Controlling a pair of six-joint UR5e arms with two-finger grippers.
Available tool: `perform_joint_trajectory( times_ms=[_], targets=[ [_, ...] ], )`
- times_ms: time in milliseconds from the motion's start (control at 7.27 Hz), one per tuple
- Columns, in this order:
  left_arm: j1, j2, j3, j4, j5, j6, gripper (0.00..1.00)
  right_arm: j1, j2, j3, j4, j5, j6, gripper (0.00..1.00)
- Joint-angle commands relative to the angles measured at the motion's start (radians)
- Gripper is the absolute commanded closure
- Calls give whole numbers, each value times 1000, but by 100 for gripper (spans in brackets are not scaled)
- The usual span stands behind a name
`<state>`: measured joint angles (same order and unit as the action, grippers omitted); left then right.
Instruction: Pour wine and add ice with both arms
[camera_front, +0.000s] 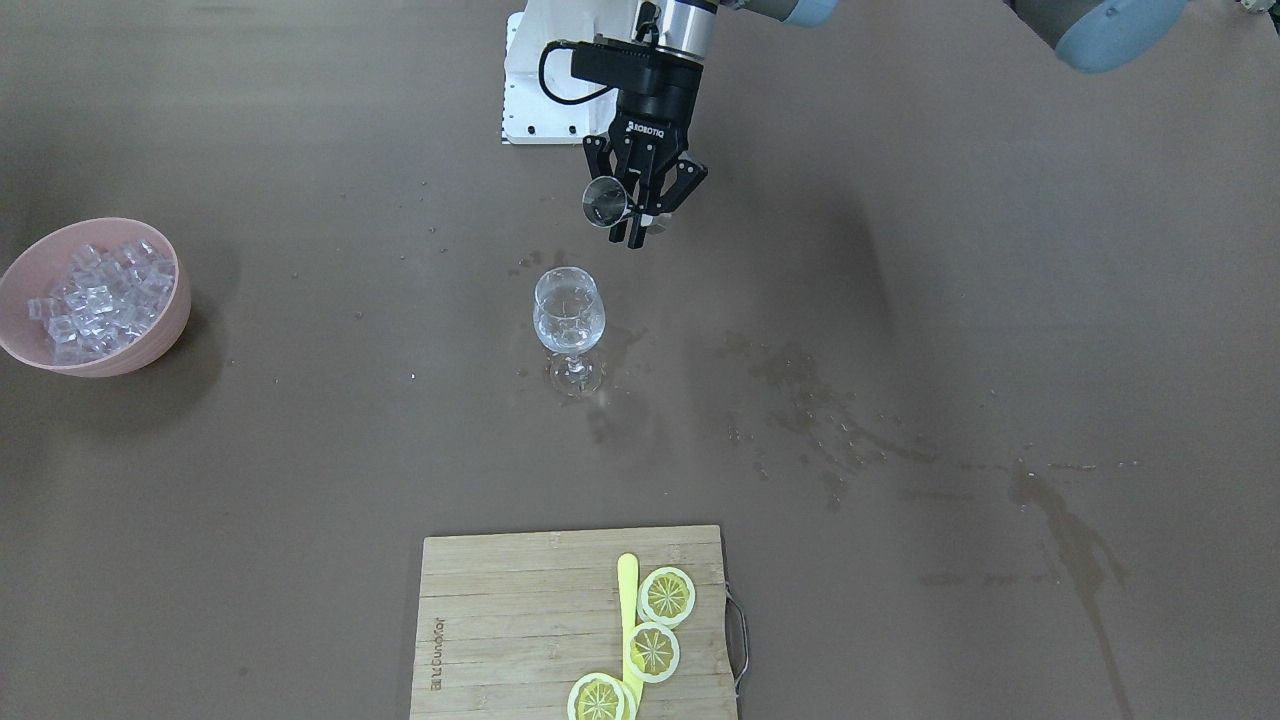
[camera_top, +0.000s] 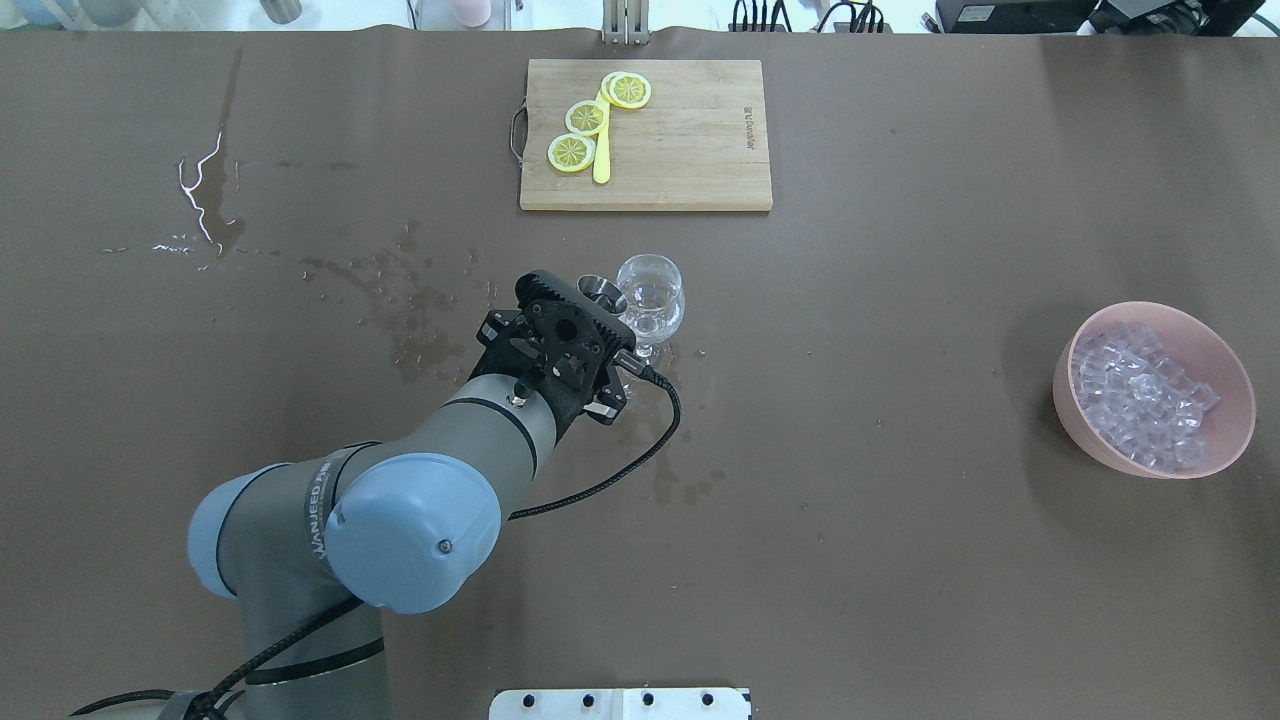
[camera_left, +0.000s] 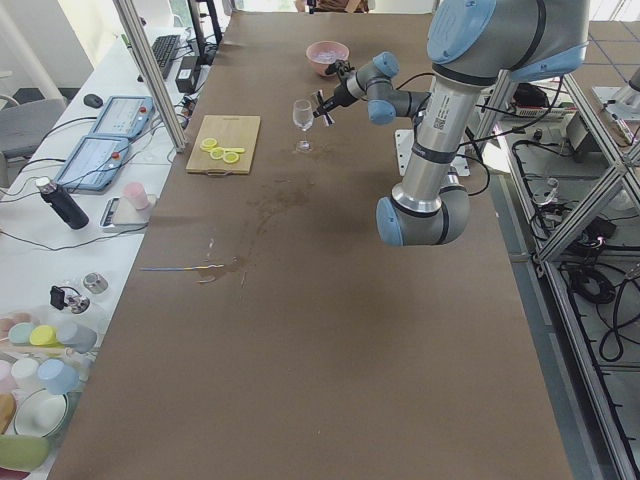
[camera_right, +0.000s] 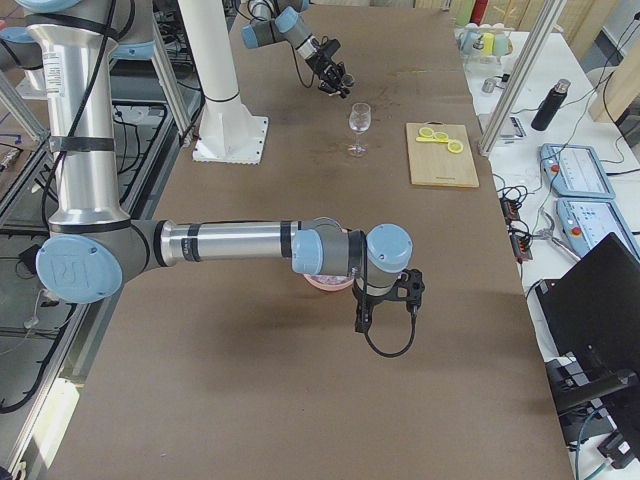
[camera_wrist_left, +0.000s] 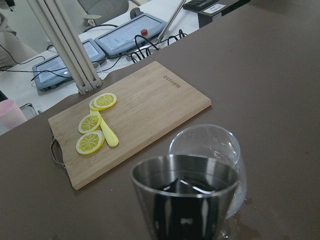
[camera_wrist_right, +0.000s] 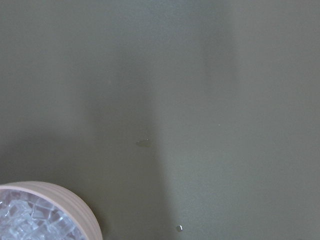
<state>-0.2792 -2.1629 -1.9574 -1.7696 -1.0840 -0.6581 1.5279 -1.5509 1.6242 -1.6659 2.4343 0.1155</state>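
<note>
L gripper (camera_front: 632, 228) clamped on steel cup (camera_front: 605, 203). Wine glass (camera_front: 569, 310) is mid-table, just past the jaws twd the board-side edge. Ice (camera_front: 100, 300) in pink bowl (camera_front: 172, 325) at R end. R gripper (camera_right: 388, 300) near it, jaws can't tell.

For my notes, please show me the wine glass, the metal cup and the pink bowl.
wine glass (camera_front: 569, 312): front-facing view, on its bowl.
metal cup (camera_front: 605, 201): front-facing view, on its open mouth.
pink bowl (camera_front: 150, 350): front-facing view, on its outer wall.
</note>
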Motion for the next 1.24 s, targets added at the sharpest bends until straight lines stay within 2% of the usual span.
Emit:
perform_joint_trajectory(
  times_ms=[0,275,688,1101],
  targets=[
    [-23,-6,0,22,-54,0,100,-2,0,-3,0,0,1,0],
    [-67,-17,5,30,-121,0,100,-3,0,-4,0,0,0,0],
    [-72,-49,14,99,-142,-15,100,-3,-2,-3,0,0,1,0],
    [-74,-129,32,254,-178,-12,100,-3,-3,-4,0,0,1,0]
  ],
)
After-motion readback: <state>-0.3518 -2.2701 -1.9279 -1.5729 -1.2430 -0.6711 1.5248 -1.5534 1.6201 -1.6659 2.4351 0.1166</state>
